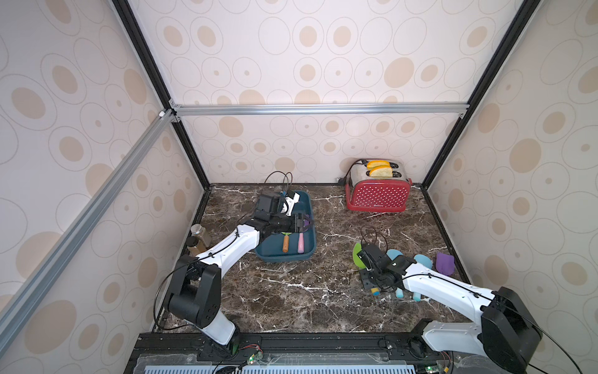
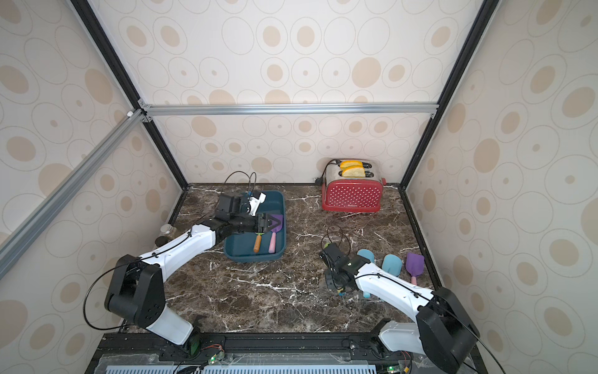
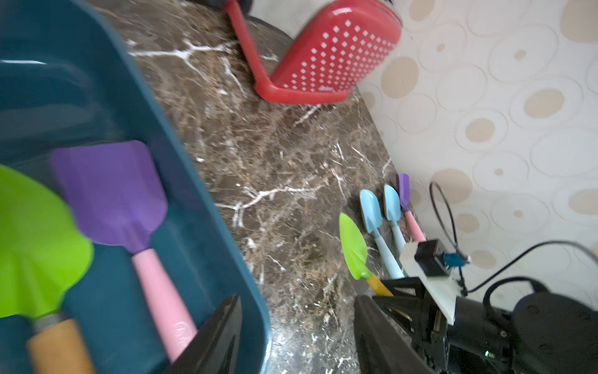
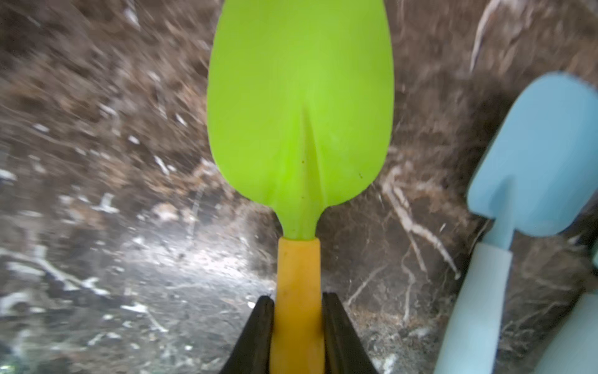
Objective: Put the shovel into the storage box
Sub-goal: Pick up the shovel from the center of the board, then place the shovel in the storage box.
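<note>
Gripping, right gripper (image 4: 297,301): black jaws are closed firmly on the yellow handle of the green shovel (image 4: 299,113), one finger pressed to each side of the shaft.
Green shovel: smooth matte plastic with an oval, pointed blade, a raised centre crease and a round yellow handle. It is at the near right of the table (image 1: 291,291), well apart from the storage box. Whether the blade rests on the table cannot be told.
Table: dark brown marble pattern with white veins.
Row beside it: a light blue shovel (image 3: 370,210) lies just beside the green one. Then come a second light blue shovel (image 3: 392,205) and the purple table shovel (image 2: 415,263) with its pink handle, all flat.
Left gripper (image 3: 297,301): farther back over the storage box, jaws partly apart, holding nothing.
Storage box (image 1: 304,202): a shallow dark teal plastic tub with rounded corners and a rolled rim. Inside, side by side, lie the purple boxed shovel (image 3: 113,191) with a pink handle and the wooden-handled green shovel (image 3: 35,252).
Toaster (image 1: 377,196): farthest back, red with white dots and a metal top, with two yellowish slices (image 1: 380,170) standing in its slots.
</note>
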`<state>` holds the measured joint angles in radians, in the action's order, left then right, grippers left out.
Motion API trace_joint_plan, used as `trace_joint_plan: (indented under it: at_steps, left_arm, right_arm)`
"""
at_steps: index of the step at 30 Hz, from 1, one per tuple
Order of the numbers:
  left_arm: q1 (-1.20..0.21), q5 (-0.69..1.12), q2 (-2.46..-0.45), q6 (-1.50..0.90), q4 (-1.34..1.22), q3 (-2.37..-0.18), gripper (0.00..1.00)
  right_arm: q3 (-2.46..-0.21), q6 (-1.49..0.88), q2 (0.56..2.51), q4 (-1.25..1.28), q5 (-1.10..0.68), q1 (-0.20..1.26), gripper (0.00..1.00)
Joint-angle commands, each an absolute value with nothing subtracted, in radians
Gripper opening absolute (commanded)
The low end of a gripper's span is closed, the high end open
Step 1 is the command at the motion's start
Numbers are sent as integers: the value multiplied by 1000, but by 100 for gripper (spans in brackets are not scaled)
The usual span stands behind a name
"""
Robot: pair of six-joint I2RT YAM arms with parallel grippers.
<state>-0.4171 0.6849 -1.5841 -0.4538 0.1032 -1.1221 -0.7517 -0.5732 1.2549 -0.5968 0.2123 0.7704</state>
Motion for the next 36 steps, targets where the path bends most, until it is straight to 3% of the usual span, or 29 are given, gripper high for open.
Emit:
trace_joint_plan:
  at_steps: [1,22,24,34,36]
  left_arm:
    - [-476,696,-1597,-483,40,-1117,60]
    - [-512,762,-1696,-724,-301,-1042,56]
    - [-513,765,-1707,-727,-304,-1047,52]
    - [-513,774,-1704,-749,-325,-1050,1]
    - [-514,773,-1701,-751,-326,-1049,0]
  right_arm:
    - [-861,-482,1258,-628,241,784,7]
    - [-1131,-379,1421,-609,239,891,7]
    - [-1143,-379,1429,-611,247,904,8]
    - [-1166,-373,1441,-613,268,931,11]
    - [-1170,-364,1442,-613,276,938,17]
